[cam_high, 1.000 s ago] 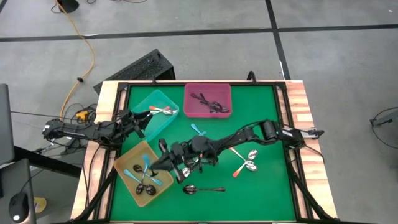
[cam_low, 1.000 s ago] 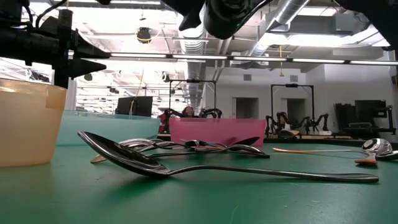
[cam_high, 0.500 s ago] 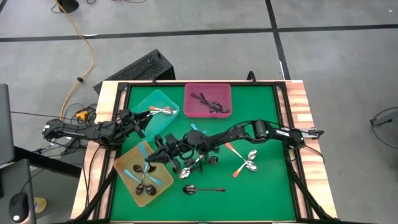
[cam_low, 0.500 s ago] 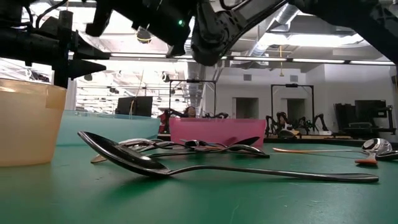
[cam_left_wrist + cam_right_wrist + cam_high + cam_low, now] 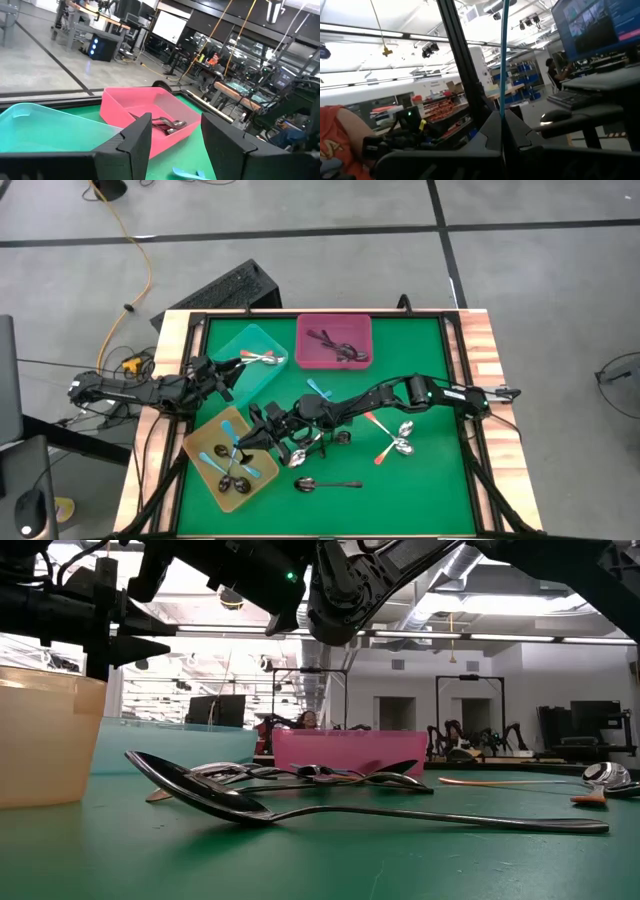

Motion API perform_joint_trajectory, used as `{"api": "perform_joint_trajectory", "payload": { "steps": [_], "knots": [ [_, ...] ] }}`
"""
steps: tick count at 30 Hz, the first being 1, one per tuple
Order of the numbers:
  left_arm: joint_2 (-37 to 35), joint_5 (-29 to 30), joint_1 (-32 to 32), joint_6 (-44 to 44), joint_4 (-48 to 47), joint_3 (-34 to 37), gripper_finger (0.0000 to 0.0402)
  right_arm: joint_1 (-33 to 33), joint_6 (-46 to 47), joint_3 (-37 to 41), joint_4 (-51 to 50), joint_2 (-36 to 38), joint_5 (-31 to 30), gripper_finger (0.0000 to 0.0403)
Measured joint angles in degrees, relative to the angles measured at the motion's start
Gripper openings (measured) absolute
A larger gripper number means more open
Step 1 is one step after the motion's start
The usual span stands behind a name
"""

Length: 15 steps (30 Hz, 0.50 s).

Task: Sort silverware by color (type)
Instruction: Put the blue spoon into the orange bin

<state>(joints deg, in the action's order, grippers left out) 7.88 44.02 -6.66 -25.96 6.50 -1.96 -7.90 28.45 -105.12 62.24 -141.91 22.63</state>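
Observation:
My right gripper (image 5: 250,437) reaches across the green table and hangs over the near-left yellow tray (image 5: 205,442), shut on a light blue spoon handle (image 5: 503,60). Blue-handled spoons (image 5: 240,465) lie in that tray. The pink tray (image 5: 334,340) at the far edge holds dark spoons. The teal tray (image 5: 245,345) holds orange-handled ones (image 5: 262,359). A dark spoon (image 5: 325,483) lies flat near the front edge. Orange-handled spoons (image 5: 395,442) lie right of centre. My left gripper (image 5: 228,370) waits level by the teal tray, open (image 5: 175,125) and with nothing between its fingers. My right gripper pinches the thin light blue handle (image 5: 503,107) between its two shut fingers. The handle runs straight on past the fingertips, seen edge-on. The spoon is lifted clear above the yellow tray; its dark bowl hangs just below the fingertips.
More loose spoons (image 5: 312,442) lie on the mat under my right arm, and a blue-handled one (image 5: 318,389) lies near the centre. A raised wooden border (image 5: 478,340) frames the table. A black box sits beyond the far left corner.
My right gripper has hardly moved sideways and is still over the yellow tray. It has sunk a little and rolled about its own axis, staying shut on the blue handle.

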Motion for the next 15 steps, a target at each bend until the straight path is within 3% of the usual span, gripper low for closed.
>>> {"api": "perform_joint_trajectory", "payload": {
  "steps": [6, 11, 15],
  "knots": [
    [-0.02, 0.31, 0.00, 0.00, 0.02, 0.00, 0.0158, -0.36, 2.90, -2.45, 2.03, -3.01, 1.60, 0.0008],
    [-0.02, 0.36, 0.00, -0.01, 0.17, 0.00, 0.0158, 1.17, 12.00, -9.91, 1.97, -8.79, 4.51, 0.0008],
    [-0.02, 0.34, 0.00, -0.02, 0.24, 0.00, 0.0158, 2.12, 14.21, -15.41, -0.82, -10.88, 5.96, 0.0008]
  ]
}}
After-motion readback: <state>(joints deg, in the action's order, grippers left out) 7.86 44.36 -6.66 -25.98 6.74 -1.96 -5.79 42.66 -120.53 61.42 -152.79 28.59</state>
